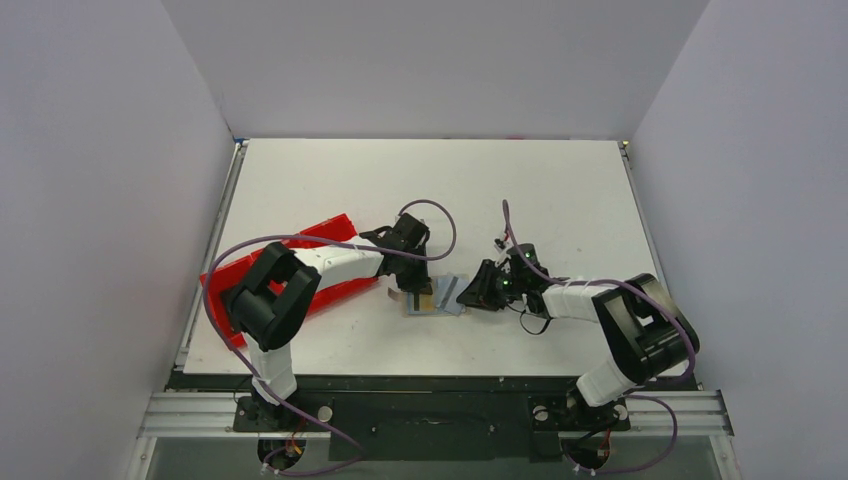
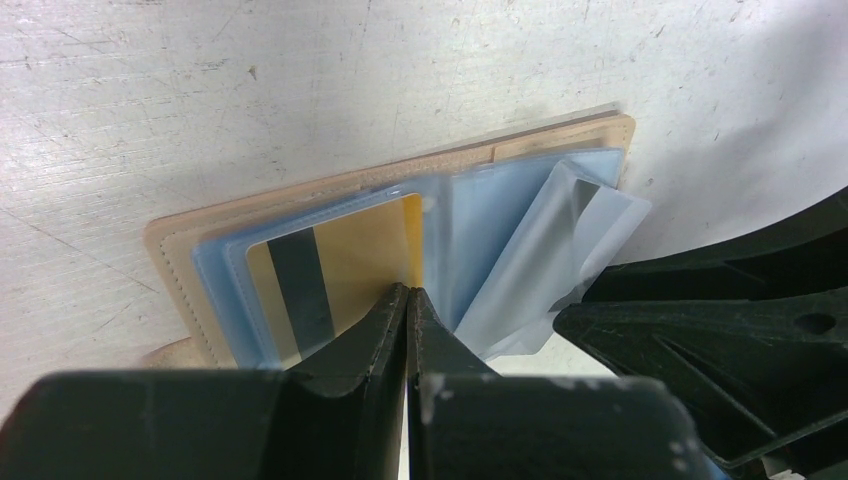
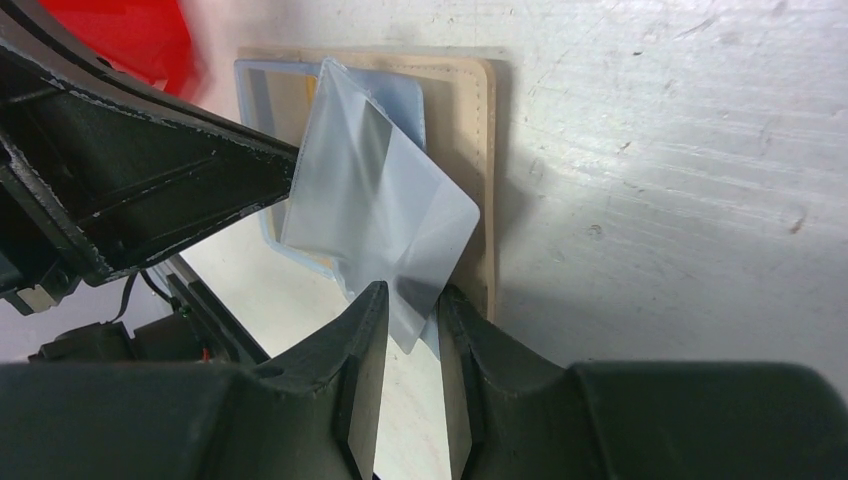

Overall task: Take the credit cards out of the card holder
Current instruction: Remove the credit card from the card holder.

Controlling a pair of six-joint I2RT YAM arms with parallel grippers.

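Midway through the job: a tan, stitched, book-style card holder [image 2: 200,225] lies open flat on the white table [image 1: 450,180], between the two arms. The right gripper [image 3: 410,330] is part open around a corner of the thin pale bluish-white card [image 3: 385,210], which stands tilted and mostly drawn out of the holder's clear bluish plastic sleeves. It is not yet free of them. The flat gold-orange card [image 2: 350,260], with its dark stripe, sits fully inside its own sleeve, untouched. The left gripper [image 2: 408,300] has its fingers pressed together at the near edge of that sleeve. Whether they nip the plastic cannot be told. No card lies out on the table yet. A long red plastic tray [image 1: 335,232] stands to the left, and the left arm hides whatever it holds.
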